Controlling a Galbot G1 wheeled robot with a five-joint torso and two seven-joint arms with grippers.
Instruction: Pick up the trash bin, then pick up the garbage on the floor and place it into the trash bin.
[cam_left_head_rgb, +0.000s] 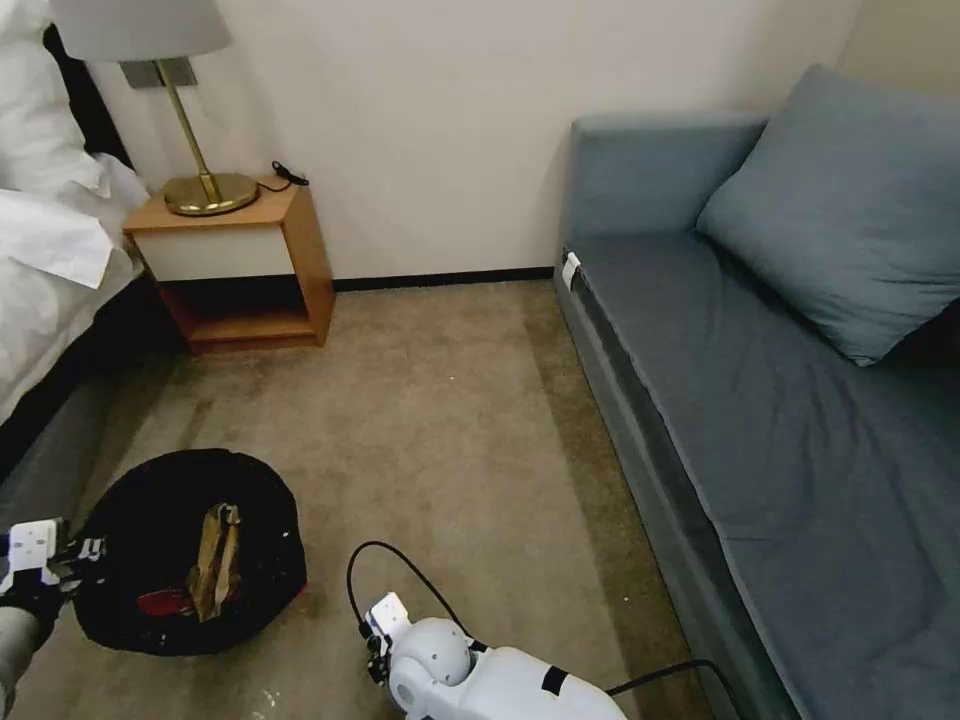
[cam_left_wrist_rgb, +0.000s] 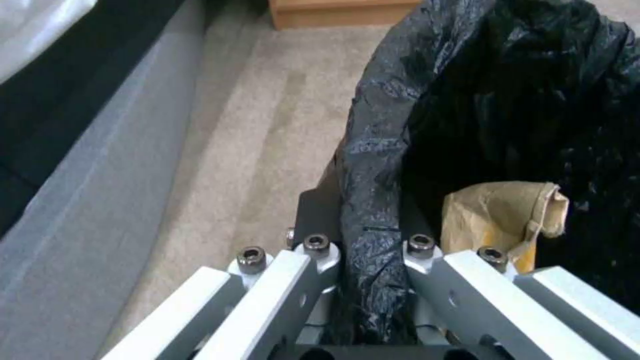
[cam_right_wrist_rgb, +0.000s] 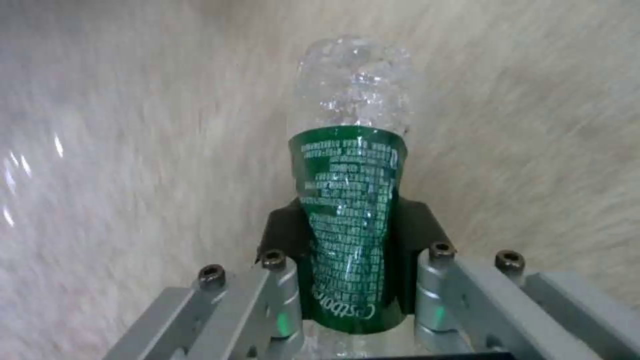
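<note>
Left gripper (cam_left_wrist_rgb: 370, 260) is clamping the rim of the round, low trash bin lined with crinkled black plastic bag (cam_left_head_rgb: 190, 550), jaws pinching the bag fold at the bin's left edge. Bin is sitting low over the beige carpet floor (cam_left_head_rgb: 430, 420), near the bed side. Inside it: a crumpled brown paper wrapper (cam_left_wrist_rgb: 500, 220) and a red scrap (cam_left_head_rgb: 165, 603).

Right gripper (cam_right_wrist_rgb: 350, 280) is clenching a small clear plastic bottle with green label (cam_right_wrist_rgb: 350, 200) across its labelled middle, clear end pointing away, carpet beyond. In the head view the right arm is reaching low, just right of the bin.

Handling judgement: bottle looks empty, so light, thin-walled, slick; label band is giving the best hold. Bin liner is soft and slippery; grip is probably depending on the stiff rim beneath.
</note>
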